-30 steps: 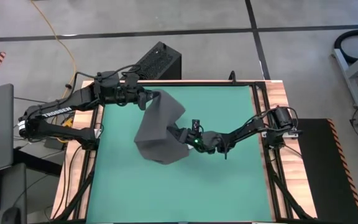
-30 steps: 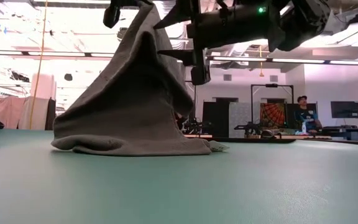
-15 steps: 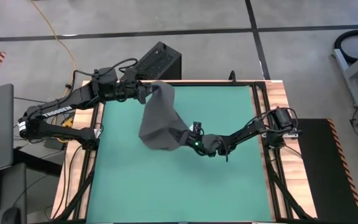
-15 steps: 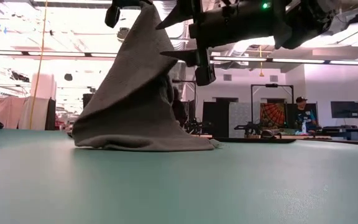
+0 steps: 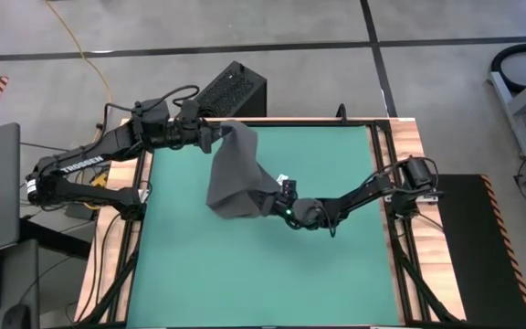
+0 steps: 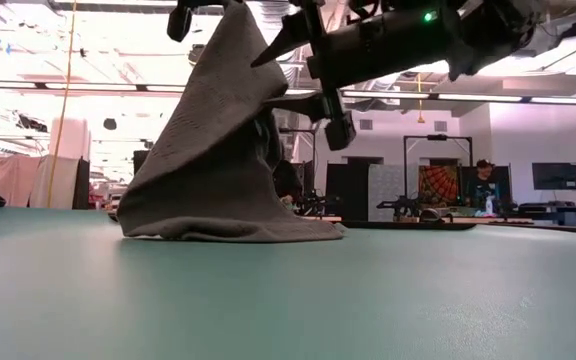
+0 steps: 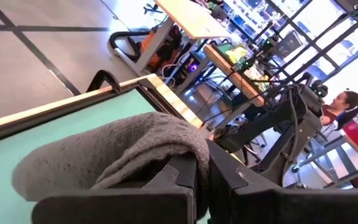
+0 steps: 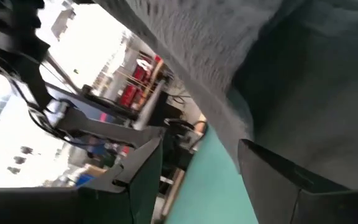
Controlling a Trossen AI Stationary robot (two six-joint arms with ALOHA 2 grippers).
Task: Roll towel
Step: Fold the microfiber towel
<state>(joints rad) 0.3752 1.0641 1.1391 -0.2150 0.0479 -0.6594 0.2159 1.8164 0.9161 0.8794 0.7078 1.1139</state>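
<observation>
**Operator:** Since a second ago, my left gripper (image 5: 210,139) has held the towel (image 5: 233,174) up near its own back corner of the mat (image 5: 336,265); the heap on the mat has drawn in under it, and my right gripper (image 5: 278,192) has followed it in.

**Observer:** What is each hand doing?

**Operator:** Left is clamped shut on the top corner of the towel; the wrist view shows cloth bunched over its closed fingers (image 7: 194,177). Right stands with its jaws wide. The towel hangs right against them, but I can't say the cloth is between them, so I count it as holding nothing.

**Observer:** Where is the towel, then?

**Operator:** It hangs below the left gripper like a tent, its lower edge resting on the mat well below the right gripper.

**Observer:** Which way does it run?

**Operator:** Its long axis slopes steeply from the pinched corner down and outward to the mat. It points up at the left gripper, with the wide end at the bottom.

**Observer:** What worries you?

**Operator:** Three things. It's held by one corner, so a further pull could slip it free. If I lower it as it is, it will likely crumple and not lie flat for rolling. And if the right jaws close on a fold, I could drag the towel skew.
</observation>
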